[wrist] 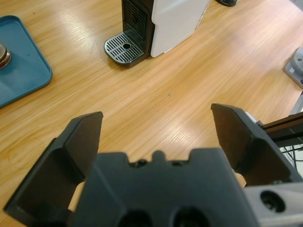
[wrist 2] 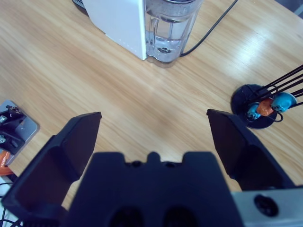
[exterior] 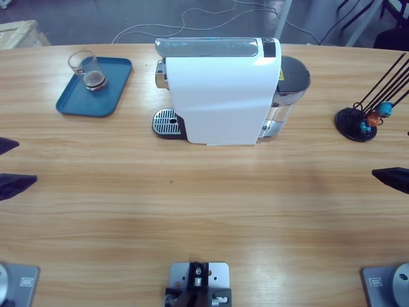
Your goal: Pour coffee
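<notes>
1. A white coffee machine (exterior: 220, 89) stands at the middle of the far side of the wooden table (exterior: 204, 211), its round metal drip grate (exterior: 166, 122) at its lower left corner in the high view
2. A clear water tank (exterior: 289, 89) sits against the machine's right side; the right wrist view shows it see-through, with a black cable (wrist 2: 213, 28) running away from it across the wood
3. A blue tray (exterior: 94, 86) lies to the left of the machine, apart from it
4. A small clear glass cup (exterior: 89, 69) stands on the tray's far part, and the coffee (exterior: 95, 79) is a shallow dark brown layer at its bottom
5. A black round stand (exterior: 356, 124) with thin black rods sits near the table's right end, with blue and orange capsules (exterior: 377, 115) at its base
6. The left gripper (wrist: 156, 127) hangs over bare wood at the table's left edge with its jaws spread wide and nothing between them, facing the drip grate and the tray's corner
7. The right gripper (wrist 2: 154, 127) sits at the right edge, jaws likewise wide apart and holding nothing, well clear of the stand and the tank
</notes>
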### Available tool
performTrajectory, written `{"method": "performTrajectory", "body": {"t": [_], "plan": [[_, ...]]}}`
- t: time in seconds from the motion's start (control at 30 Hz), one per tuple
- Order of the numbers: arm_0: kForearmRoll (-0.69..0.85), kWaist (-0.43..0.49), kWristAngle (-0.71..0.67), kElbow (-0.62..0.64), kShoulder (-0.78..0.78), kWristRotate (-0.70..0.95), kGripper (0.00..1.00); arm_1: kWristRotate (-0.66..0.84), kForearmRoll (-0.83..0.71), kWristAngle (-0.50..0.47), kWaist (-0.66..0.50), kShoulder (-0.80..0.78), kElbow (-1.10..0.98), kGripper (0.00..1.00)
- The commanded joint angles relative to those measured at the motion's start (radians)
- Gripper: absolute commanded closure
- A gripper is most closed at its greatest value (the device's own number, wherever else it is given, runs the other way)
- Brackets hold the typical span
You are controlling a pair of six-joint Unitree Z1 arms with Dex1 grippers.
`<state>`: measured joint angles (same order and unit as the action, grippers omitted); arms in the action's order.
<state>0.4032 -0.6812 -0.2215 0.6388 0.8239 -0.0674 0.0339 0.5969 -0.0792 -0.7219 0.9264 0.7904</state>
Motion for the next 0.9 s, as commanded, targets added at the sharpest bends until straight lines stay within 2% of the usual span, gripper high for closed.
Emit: {"method": "performTrajectory", "body": {"t": [0.03, 0.3, 0.9], "plan": [[0.011, -0.011, 0.014, -0.030, 0.000, 0.008, 0.000, -0.012, -0.009, -0.026, 0.007, 0.003, -0.024, 0.000], [0.011, -0.011, 0.014, -0.030, 0.000, 0.009, 0.000, -0.003, -0.025, -0.040, 0.007, -0.058, -0.045, 0.000], [0.011, -0.011, 0.013, -0.033, -0.017, 0.011, 0.000, -0.005, -0.034, -0.039, 0.007, -0.047, -0.049, 0.000]]}}
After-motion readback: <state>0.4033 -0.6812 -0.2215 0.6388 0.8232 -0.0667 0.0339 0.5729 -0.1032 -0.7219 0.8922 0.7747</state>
